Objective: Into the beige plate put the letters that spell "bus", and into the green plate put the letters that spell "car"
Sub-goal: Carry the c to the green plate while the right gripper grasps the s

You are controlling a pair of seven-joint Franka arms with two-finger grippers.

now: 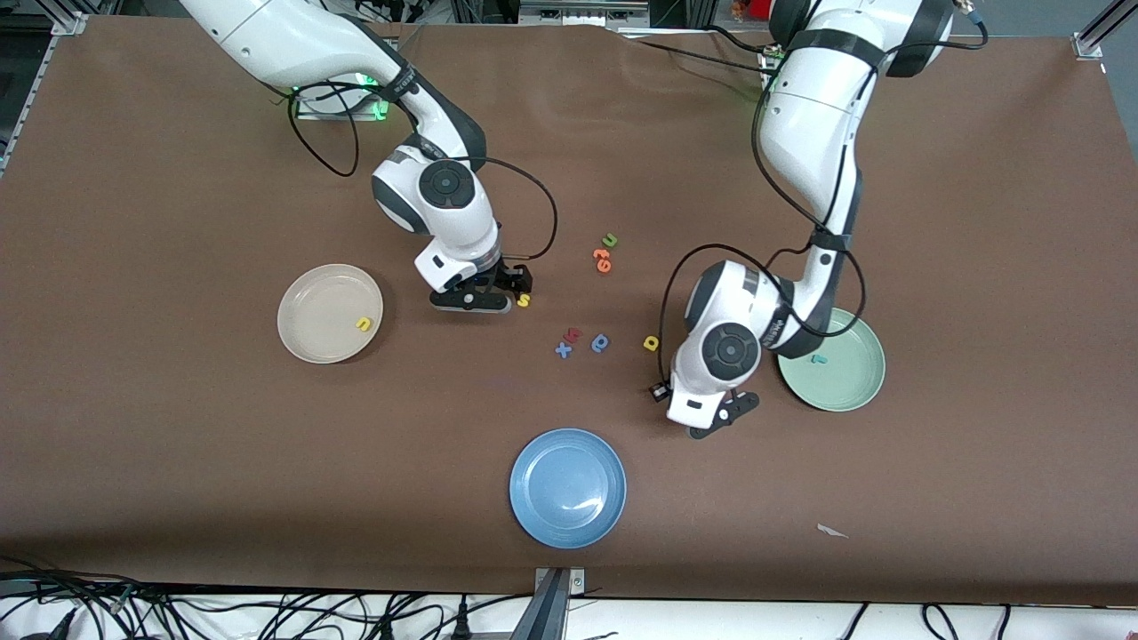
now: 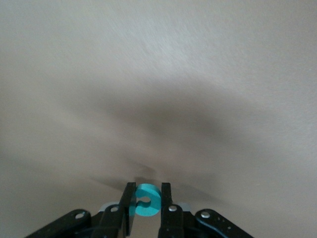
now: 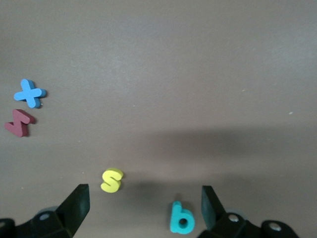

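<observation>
While the left claw pinches a teal "c", the right claw gapes wide over a yellow "s".

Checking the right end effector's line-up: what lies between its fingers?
In the right wrist view, the yellow s and teal b lie on the table between the open right end effector's fingers.

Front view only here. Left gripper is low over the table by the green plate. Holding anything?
Observer: Yes. The left wrist view shows the left gripper shut on the teal c.
Operator: Can't find the b from the front.
Observer: The right wrist view has the teal b lying on the table beside the yellow s, under the right gripper.
Operator: Right fingers?
Observer: Open, both letters lying between them, nothing gripped.
</observation>
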